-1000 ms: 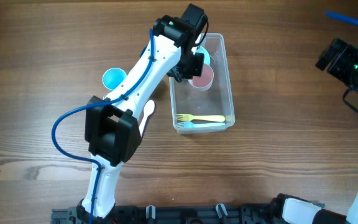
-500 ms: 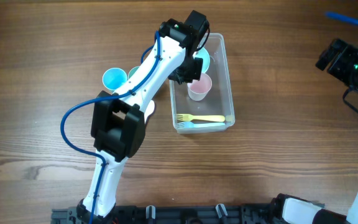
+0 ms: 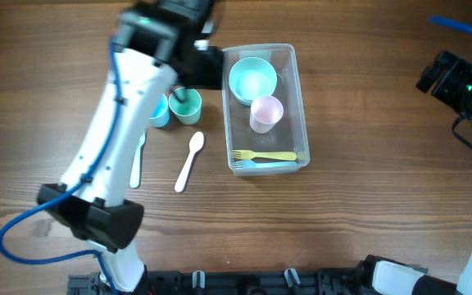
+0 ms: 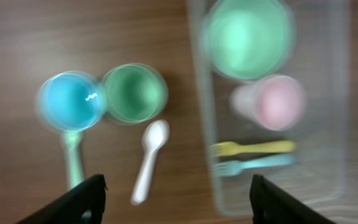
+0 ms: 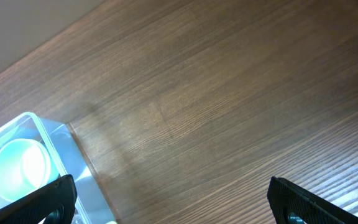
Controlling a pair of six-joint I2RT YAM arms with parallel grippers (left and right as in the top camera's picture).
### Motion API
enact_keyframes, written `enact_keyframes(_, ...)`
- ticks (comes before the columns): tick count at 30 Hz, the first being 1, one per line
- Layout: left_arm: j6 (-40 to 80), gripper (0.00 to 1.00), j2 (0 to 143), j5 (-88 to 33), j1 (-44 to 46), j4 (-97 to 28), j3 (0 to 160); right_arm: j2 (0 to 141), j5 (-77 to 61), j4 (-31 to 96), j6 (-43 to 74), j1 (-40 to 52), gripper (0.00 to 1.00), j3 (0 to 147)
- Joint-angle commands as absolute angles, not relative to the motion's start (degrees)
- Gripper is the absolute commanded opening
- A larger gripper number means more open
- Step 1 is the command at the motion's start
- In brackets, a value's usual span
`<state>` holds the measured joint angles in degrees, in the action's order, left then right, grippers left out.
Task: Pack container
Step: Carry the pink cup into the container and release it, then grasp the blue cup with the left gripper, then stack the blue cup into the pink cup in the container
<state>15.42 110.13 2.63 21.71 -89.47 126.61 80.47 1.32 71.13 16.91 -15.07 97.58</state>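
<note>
Container: the clear container (image 3: 289, 135) stands flat on the wooden table (image 3: 367, 213).
Inside the container: a pale teal bowl (image 3: 252, 80) at the far end, a pink cup (image 3: 266, 112) just beside it, and a yellow fork (image 3: 265, 156) and a blue fork (image 3: 265, 165) side by side at the near end.
Left of the container: a green cup (image 3: 186, 106) close against a blue cup (image 3: 159, 111). Nearer lie a white spoon (image 3: 189, 161) and a pale green fork (image 3: 137, 160).
Left gripper (image 4: 179, 199): above the table just left of the container, fingers wide apart, holding nothing.
Right gripper (image 5: 173, 202): well apart to the right of the container, fingers spread wide, nothing between them.
</note>
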Motion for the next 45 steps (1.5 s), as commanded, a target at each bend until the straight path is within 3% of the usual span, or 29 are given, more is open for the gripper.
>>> enact_keyframes(1,15.5,0.73,111.0,4.3,11.0,-92.6,125.1,80.8,1.1,71.0,18.0,-15.1,1.00,97.0)
enact_keyframes(6,10.7,0.68,111.6,-2.2,-0.2,-87.5,113.5,80.8,1.1,71.0,18.0,-15.1,1.00,97.0)
enact_keyframes(14,10.7,0.71,112.9,-2.2,-1.0,-66.3,92.6,80.8,1.1,71.0,18.1,-15.1,1.00,97.0)
enact_keyframes(19,10.7,0.58,113.4,-2.1,-1.0,-61.8,90.0,80.8,1.0,71.0,18.0,-15.1,1.00,97.0)
enact_keyframes(24,10.7,0.54,115.2,-2.1,-1.0,-58.6,89.9,80.8,1.1,70.9,18.0,-15.1,1.00,97.0)
enact_keyframes(26,10.7,0.46,116.9,-2.1,-1.0,-58.5,89.9,80.8,1.1,71.0,18.0,-15.1,1.00,97.0)
enact_keyframes(29,10.5,0.17,117.2,-2.0,-1.0,-58.0,90.0,80.8,1.1,71.0,18.1,-15.1,1.00,97.0)
enact_keyframes(32,10.4,0.05,116.0,-1.9,-1.0,-57.6,90.0,80.8,1.1,70.9,18.0,-15.1,1.00,97.0)
enact_keyframes(39,9.3,0.04,102.7,-2.4,0.5,-64.6,98.3,80.8,1.0,71.0,18.0,-15.1,1.00,97.0)
enact_keyframes(45,7.1,0.04,92.7,-3.6,16.6,-67.6,101.3,80.8,1.1,70.9,18.0,-15.1,1.00,97.0)
